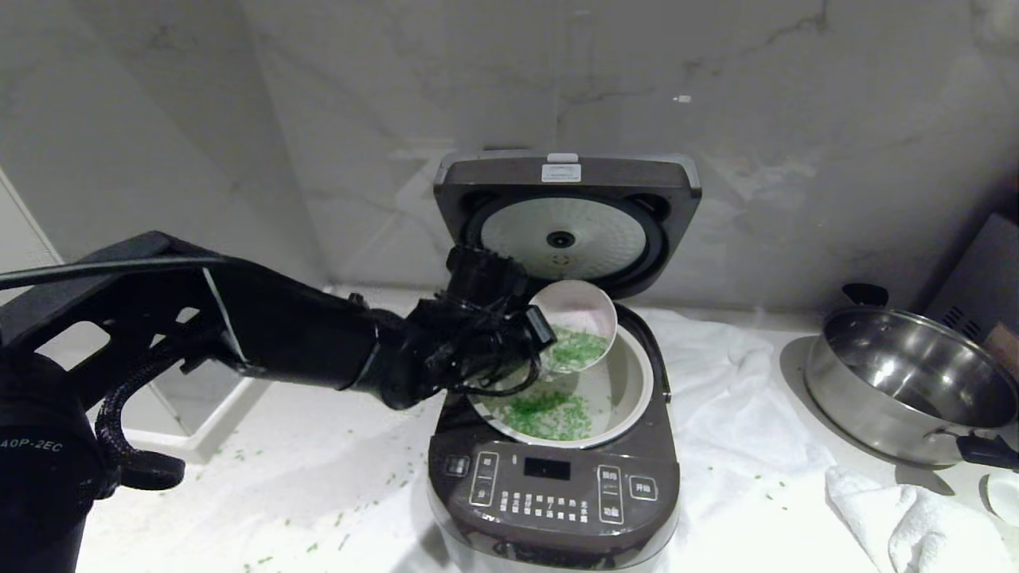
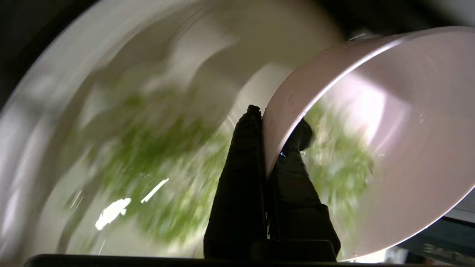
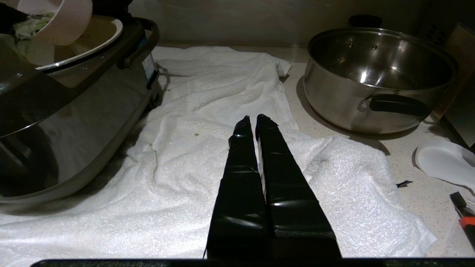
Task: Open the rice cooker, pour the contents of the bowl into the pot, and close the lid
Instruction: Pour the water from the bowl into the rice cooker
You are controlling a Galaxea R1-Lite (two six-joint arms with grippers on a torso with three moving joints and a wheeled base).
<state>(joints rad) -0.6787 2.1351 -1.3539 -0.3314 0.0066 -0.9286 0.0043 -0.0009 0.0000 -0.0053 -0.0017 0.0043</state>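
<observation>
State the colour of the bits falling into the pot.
Green bits, clearest in the head view.

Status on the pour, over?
Left claw shut on bowl rim, tipped over pot. Greens landing inside. Lid up. Right claw shut, parked.

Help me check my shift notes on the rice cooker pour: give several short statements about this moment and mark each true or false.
1. The lid stands open. True.
2. The left gripper holds the bowl by its rim, tipped over the pot. True.
3. The pot is still bare. False: green contents already lie in it.
4. The right gripper holds the steel pan. False: it is shut on nothing, over the white towel.
5. Green bits lie scattered on the counter. True.
</observation>
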